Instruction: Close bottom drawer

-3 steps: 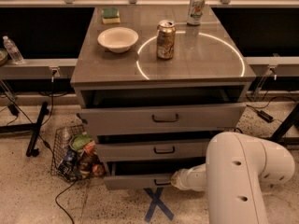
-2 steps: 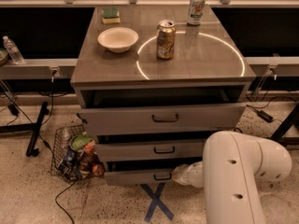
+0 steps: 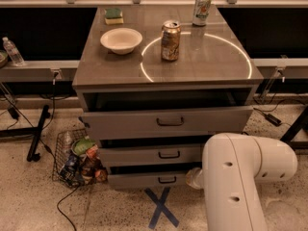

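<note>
The grey cabinet has three drawers. The bottom drawer (image 3: 149, 179) has the narrowest front and a small dark bar handle (image 3: 167, 180); it stands slightly open, with a dark gap above its front. The mid drawer (image 3: 154, 154) and the top drawer (image 3: 163, 121) are also pulled out a little. My white arm (image 3: 240, 177) fills the lower right. My gripper (image 3: 192, 178) is at the right end of the bottom drawer front, mostly hidden behind the arm.
On the cabinet top (image 3: 211, 57) stand a white bowl (image 3: 121, 40), a brown can (image 3: 170, 41), a green-white can (image 3: 202, 7) and a sponge (image 3: 114, 15). A wire basket (image 3: 77, 160) of packets sits left of the drawers. A blue tape cross (image 3: 161, 207) marks the floor.
The view of the cabinet has not changed. My arm end has shifted right along the bottom drawer front, and that drawer sits further in than before.
</note>
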Robot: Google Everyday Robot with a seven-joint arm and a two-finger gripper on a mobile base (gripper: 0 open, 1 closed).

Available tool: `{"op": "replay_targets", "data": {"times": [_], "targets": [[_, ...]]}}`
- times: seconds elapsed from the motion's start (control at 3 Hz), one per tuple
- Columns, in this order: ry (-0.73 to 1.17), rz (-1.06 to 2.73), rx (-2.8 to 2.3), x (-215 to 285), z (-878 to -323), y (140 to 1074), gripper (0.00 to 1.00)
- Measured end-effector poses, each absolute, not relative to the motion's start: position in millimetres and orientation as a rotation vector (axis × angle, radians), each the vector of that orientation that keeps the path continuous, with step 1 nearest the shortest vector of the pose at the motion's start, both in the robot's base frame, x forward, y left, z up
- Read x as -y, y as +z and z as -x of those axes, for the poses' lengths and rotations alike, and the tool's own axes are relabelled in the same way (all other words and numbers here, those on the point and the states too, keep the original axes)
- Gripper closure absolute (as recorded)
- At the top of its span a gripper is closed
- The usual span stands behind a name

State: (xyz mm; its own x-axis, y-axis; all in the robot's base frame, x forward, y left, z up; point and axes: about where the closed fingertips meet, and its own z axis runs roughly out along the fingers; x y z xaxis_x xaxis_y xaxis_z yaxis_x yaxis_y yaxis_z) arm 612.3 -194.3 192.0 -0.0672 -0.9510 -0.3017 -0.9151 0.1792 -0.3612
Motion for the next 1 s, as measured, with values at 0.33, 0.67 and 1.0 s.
{"op": "replay_targets", "data": {"times": [0.33,0.67,1.0], "targets": [[-0.081,1.723,-2.044,207,-594,185,1.00],[-0.020,1.637,-2.082,217,-561,196,1.00],[0.050,1.495,-2.070,223,-512,244,1.00]]}}
